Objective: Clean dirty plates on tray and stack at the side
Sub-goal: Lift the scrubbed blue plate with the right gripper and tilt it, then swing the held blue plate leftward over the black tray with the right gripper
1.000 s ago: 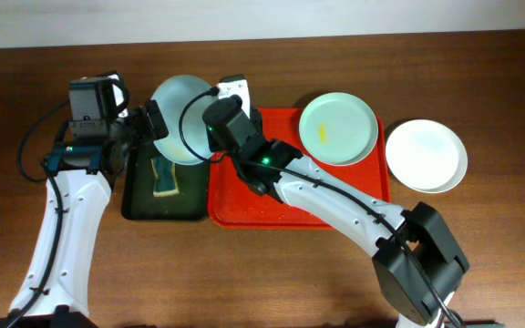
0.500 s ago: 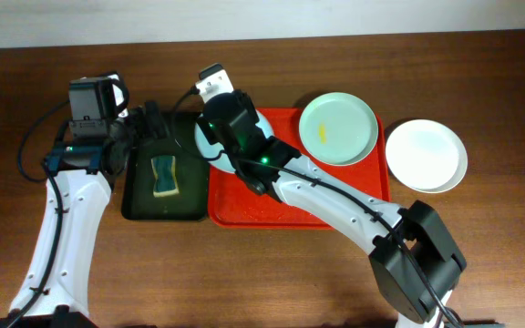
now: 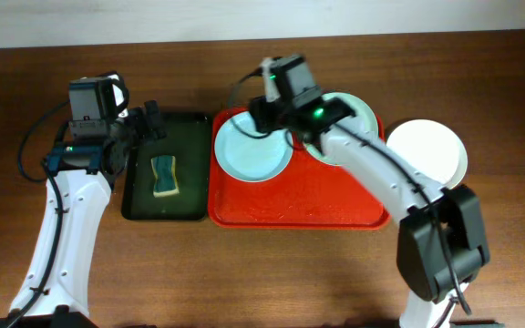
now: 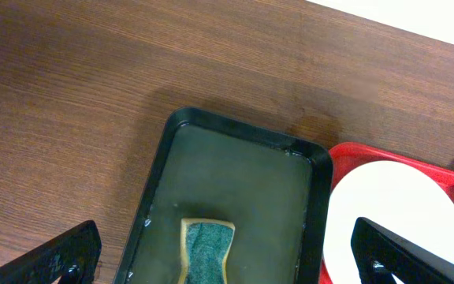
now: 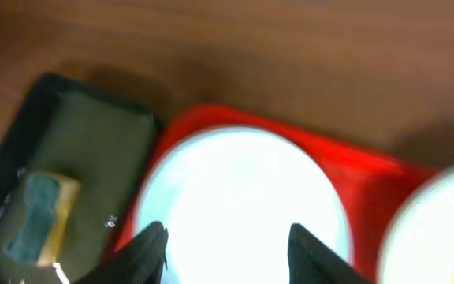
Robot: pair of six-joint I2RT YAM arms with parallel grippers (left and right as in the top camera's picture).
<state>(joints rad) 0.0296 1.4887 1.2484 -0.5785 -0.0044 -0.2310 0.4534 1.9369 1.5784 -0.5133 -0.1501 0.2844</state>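
I have the brown wooden bench (image 3: 244,273) filling the overhead view. The red tray (image 3: 299,205) lies at its centre, and the dark green tray (image 3: 188,155) sits just beside it at 9 o'clock, its long rim beside the red tray's short rim.

I count 3 plates. 1 pale blue-green plate (image 3: 252,150) lies flat in the red tray's 10 o'clock corner. A 2nd pale blue-green plate (image 3: 365,118) is in the 1 o'clock corner, partly covered by my right arm. The white plate (image 3: 431,155) rests on the bench off the red tray, just beside its rim at 3 o'clock.

A yellow-and-green sponge (image 3: 164,175) lies in the middle of the green tray.

My right gripper (image 5: 228,244) hangs over the 12 o'clock edge of the 1st plate, its fingers spread and pinching nothing; the wrist view is blurred. My left gripper (image 3: 151,121) is at the green tray's 12 o'clock end, spread wide and empty, with the sponge showing between its fingers in the wrist view.
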